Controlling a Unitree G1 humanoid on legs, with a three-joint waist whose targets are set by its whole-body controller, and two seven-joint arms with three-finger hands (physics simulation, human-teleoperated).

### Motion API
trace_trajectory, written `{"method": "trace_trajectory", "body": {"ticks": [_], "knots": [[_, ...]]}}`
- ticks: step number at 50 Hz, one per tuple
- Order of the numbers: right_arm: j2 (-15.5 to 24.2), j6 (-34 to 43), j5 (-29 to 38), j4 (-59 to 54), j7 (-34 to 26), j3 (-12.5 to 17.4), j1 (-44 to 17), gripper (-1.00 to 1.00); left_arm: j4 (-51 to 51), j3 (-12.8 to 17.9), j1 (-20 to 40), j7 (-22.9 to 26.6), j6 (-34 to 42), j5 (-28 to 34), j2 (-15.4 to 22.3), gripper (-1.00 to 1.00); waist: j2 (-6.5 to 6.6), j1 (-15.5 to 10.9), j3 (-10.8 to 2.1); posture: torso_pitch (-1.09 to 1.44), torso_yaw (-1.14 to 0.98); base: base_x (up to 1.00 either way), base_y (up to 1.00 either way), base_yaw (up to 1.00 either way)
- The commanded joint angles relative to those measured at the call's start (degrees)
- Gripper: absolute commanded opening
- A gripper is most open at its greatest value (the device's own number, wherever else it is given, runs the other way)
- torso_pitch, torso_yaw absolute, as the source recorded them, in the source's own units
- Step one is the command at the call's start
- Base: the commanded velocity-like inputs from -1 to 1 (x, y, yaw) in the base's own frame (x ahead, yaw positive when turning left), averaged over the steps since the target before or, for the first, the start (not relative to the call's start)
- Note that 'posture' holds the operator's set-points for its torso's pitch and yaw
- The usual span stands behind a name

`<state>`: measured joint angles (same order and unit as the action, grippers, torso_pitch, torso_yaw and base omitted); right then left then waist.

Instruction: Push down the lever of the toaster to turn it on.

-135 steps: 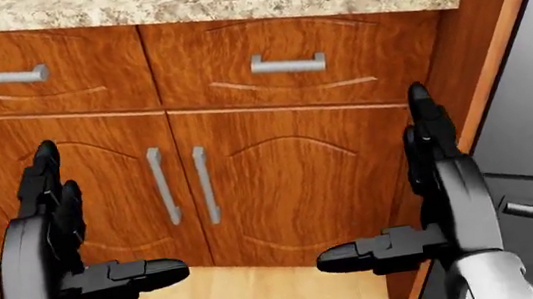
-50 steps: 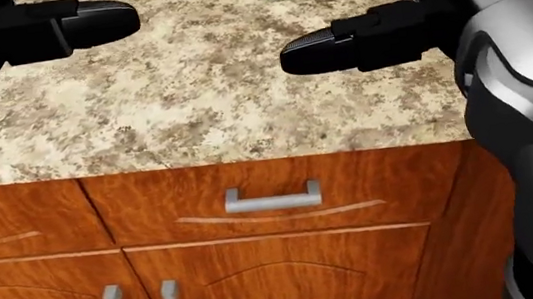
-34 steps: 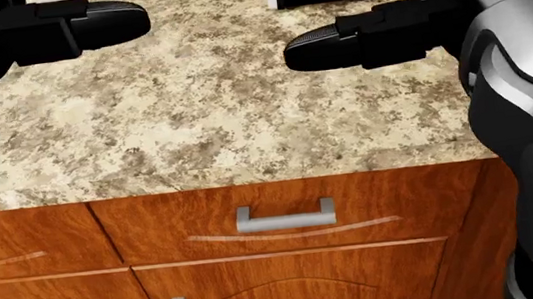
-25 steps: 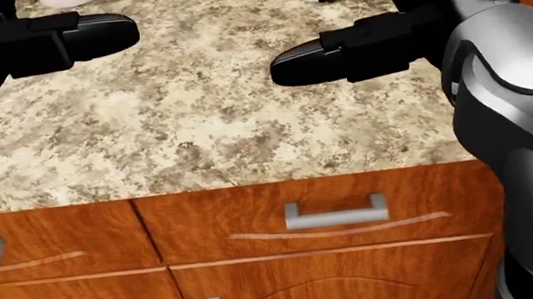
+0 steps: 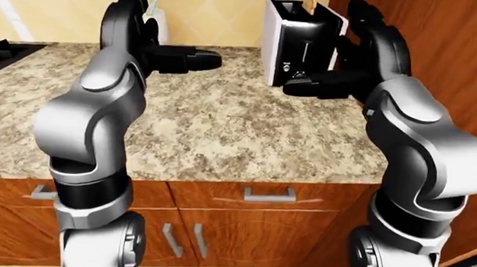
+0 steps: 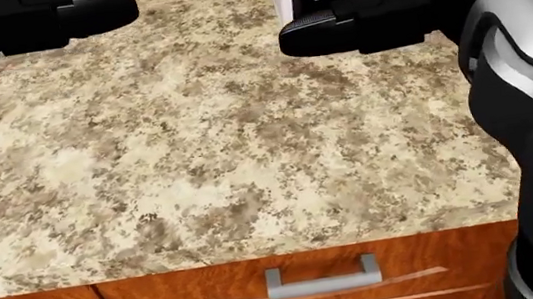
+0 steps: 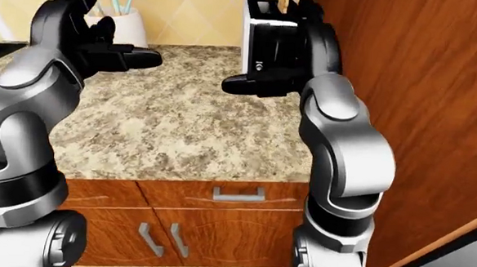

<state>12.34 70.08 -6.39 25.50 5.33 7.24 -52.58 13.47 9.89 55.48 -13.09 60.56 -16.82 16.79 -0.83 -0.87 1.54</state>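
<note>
The toaster (image 5: 302, 43), white-sided with a black face, stands at the far right end of the granite table (image 6: 216, 148), against a tall wooden cabinet panel (image 7: 403, 117), and a slice of bread pokes up from its slot. Its lever shows as a dark vertical strip on the black face in the left-eye view, with a small round knob below; the position of the lever in its slot cannot be told. A small white word is printed near the knob in the head view, too tiny to read. Compared with half a second ago the head camera has moved closer and looks further over the table: the drawer fronts have dropped to the bottom edge, and the toaster sits slightly further left at the top, still right of centre. The right hand (image 5: 327, 83) hovers just beside the toaster face, fingers spread apart and holding nothing, its thumb pointing toward the view's left; whether it touches the toaster is unclear. The left hand (image 5: 157, 52) is raised over the table's left part, fingers likewise apart and empty. Behind it a white pot (image 7: 125, 23) holds pale blue utensils. Below the table edge runs a wooden drawer with a metal handle (image 6: 321, 277).
</note>
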Motion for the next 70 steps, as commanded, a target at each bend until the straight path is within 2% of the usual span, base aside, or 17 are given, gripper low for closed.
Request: {"method": "trace_trajectory", "body": {"ticks": [1,2,4,5,7,10,13,14,16,17,19,25,28,30,36,52,70], "knots": [[0.16,-1.49,0.28,0.28,0.44,0.01,-0.94,1.0,0.58,0.09,0.86,0.13,-1.18,-0.06,0.18,1.0,-0.4,-0.24,-0.73,0.0,0.0,0.0,0.0,0.0],[0.11,-1.32,0.27,0.42,0.51,-0.11,-1.16,1.0,0.68,0.13,0.96,0.04,-1.02,-0.07,0.17,1.0,-0.64,-0.33,-0.46,0.0,0.0,0.0,0.0,0.0],[0.08,-1.18,0.19,0.54,0.49,-0.16,-1.48,1.0,0.81,0.15,0.87,0.01,-1.04,-0.14,0.09,1.0,-2.6,-0.64,0.89,0.0,0.0,0.0,0.0,0.0],[0.14,-1.31,0.17,0.56,0.41,-0.2,-1.46,1.0,0.77,0.19,0.84,0.04,-1.13,-0.16,0.12,1.0,-2.32,-0.65,1.08,0.0,0.0,0.0,0.0,0.0],[0.16,-1.11,0.24,0.85,0.26,-0.54,-1.45,1.0,0.86,0.25,0.97,-0.05,-0.91,-0.23,0.17,1.0,-1.82,-0.3,-0.42,0.0,0.0,0.14,0.0,0.0],[-0.09,-0.95,0.56,0.7,0.23,-0.8,-1.64,1.0,1.06,0.1,0.74,-0.17,-0.95,-0.24,0.01,1.0,-0.38,0.18,1.42,0.0,0.0,0.36,-0.03,0.0],[-0.34,-0.01,0.78,1.16,0.28,-1.08,-2.27,1.0,1.02,0.13,0.53,-0.11,-1.22,-0.18,0.12,1.0,-0.08,0.6,0.99,0.0,0.0,0.05,0.0,0.0],[-0.32,0.18,0.87,1.25,0.23,-1.16,-2.48,1.0,1.0,0.13,0.56,-0.11,-1.25,-0.17,0.13,1.0,0.52,0.84,0.71,0.0,0.0,0.0,0.0,0.0],[-0.2,1.79,1.21,2.06,0.21,-1.57,-3.9,1.0,1.03,0.25,0.53,-0.17,-1.31,-0.21,0.13,1.0,3.06,0.99,-0.19,0.0,0.0,0.0,0.0,0.0],[-0.28,2.33,1.32,2.37,0.17,-1.54,-4.23,1.0,0.97,0.28,0.6,-0.17,-1.34,-0.24,0.16,1.0,1.58,1.35,0.03,0.0,0.0,0.0,0.0,0.0],[-0.14,3.86,1.85,3.56,0.06,-2.18,-5.11,1.0,1.1,0.52,0.64,-0.3,-1.3,-0.49,0.13,1.0,1.61,1.09,-0.33,0.0,0.0,0.0,0.0,0.0],[-0.61,3.66,3.15,3.25,-0.84,-2.35,-5.08,1.0,1.31,1.27,1.13,-1.37,-0.74,-1.99,0.05,1.0,2.0,1.25,0.12,0.0,0.0,0.0,0.0,0.0],[-0.74,3.38,3.61,3.03,-1.2,-2.26,-4.95,1.0,1.0,0.84,1.83,-1.77,0.35,-2.45,0.3,1.0,1.29,1.01,-0.17,-0.02,0.0,0.0,0.0,0.0],[-0.79,4.39,3.8,3.53,-1.38,-2.29,-5.67,1.0,0.91,0.74,1.71,-1.78,0.27,-2.67,0.39,1.0,0.62,0.81,-0.9,-0.04,0.0,0.0,0.0,0.0],[-0.91,5.02,4.36,3.61,-1.79,-2.43,-6.5,1.0,1.03,0.88,1.87,-2.11,0.72,-3.24,0.56,1.0,1.12,0.86,-2.51,-0.1,0.0,0.0,0.0,0.0],[-1.76,3.13,5.18,1.35,-2.61,-2.76,-6.69,1.0,0.26,0.59,2.02,-2.32,0.0,-3.67,0.7,1.0,0.55,0.79,-8.04,-0.26,0.0,0.0,0.0,0.0],[-4.22,-15.61,4.42,-19.04,-3.25,-3.54,-7.93,1.0,-0.8,0.4,1.73,-1.37,-3.4,-2.76,0.7,1.0,0.77,0.49,-14.3,-0.35,0.0,0.0,0.0,0.0]]}}
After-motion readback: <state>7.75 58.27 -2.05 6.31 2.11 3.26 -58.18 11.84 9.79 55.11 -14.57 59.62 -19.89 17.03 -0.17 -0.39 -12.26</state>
